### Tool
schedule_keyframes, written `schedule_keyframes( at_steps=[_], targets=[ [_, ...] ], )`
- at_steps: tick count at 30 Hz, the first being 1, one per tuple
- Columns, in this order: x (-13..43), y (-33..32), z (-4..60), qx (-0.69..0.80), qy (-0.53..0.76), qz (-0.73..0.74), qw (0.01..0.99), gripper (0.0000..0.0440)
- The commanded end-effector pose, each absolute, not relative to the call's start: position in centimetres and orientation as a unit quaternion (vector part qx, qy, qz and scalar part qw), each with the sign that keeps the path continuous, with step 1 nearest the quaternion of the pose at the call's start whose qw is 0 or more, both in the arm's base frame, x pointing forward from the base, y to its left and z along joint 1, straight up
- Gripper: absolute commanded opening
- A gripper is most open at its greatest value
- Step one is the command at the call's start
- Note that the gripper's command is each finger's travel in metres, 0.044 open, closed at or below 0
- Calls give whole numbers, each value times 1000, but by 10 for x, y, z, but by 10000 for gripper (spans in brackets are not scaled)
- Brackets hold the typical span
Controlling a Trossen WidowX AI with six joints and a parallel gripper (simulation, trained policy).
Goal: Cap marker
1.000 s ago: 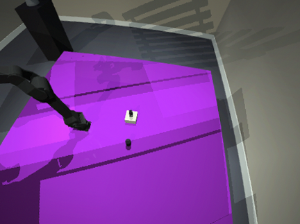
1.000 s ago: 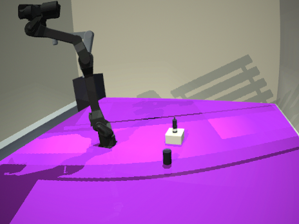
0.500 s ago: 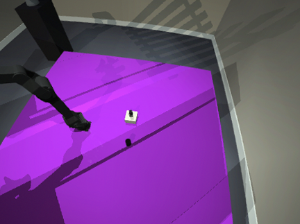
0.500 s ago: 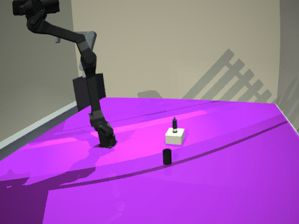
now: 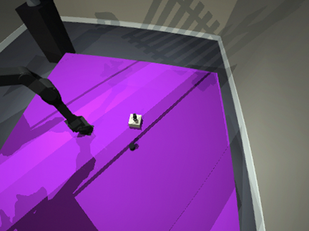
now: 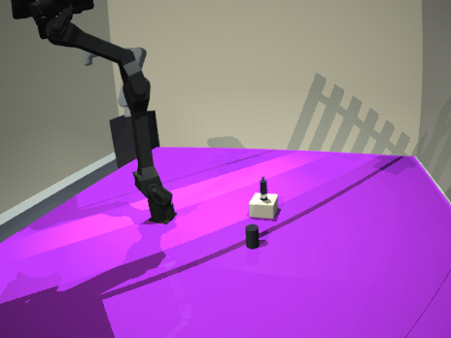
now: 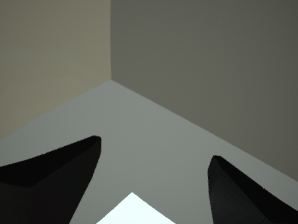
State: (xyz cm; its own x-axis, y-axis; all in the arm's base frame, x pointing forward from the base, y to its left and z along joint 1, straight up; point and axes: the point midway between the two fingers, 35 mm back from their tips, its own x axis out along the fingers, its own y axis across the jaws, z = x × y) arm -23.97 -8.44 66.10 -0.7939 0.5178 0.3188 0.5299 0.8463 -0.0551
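Note:
The white holder block point(image 5: 135, 125) point(image 6: 262, 210) stands on the magenta table point(image 5: 184, 154) point(image 6: 311, 287). The dark marker point(image 5: 134, 116) point(image 6: 263, 187) stands upright in it, its narrow tip bare and pointing up. The black cap point(image 5: 132, 147) point(image 6: 252, 237) stands loose and upright on the table, apart from the block, on its near side in the exterior view. My gripper point(image 5: 91, 131) point(image 6: 163, 219) point(image 7: 156, 155) is to the left of block and cap in the top and exterior views, apart from both. Its fingers are open with nothing between them.
A dark pedestal point(image 5: 46, 30) point(image 6: 120, 141) stands beyond the table at the back left. The wrist view shows bare walls, a grey surface and a bright white corner point(image 7: 133, 210) at the bottom; the marker, block and cap are not in it. Shadows cross the table.

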Motion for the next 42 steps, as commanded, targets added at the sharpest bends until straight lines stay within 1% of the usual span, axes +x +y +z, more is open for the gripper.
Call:
schedule_keyframes(
  at_steps=[1, 42],
  targets=[
    [-233, -87, 666, -260, -951, -17, 168, 283],
    [-182, -179, 668, -19, -982, -85, 170, 286]
  ],
)
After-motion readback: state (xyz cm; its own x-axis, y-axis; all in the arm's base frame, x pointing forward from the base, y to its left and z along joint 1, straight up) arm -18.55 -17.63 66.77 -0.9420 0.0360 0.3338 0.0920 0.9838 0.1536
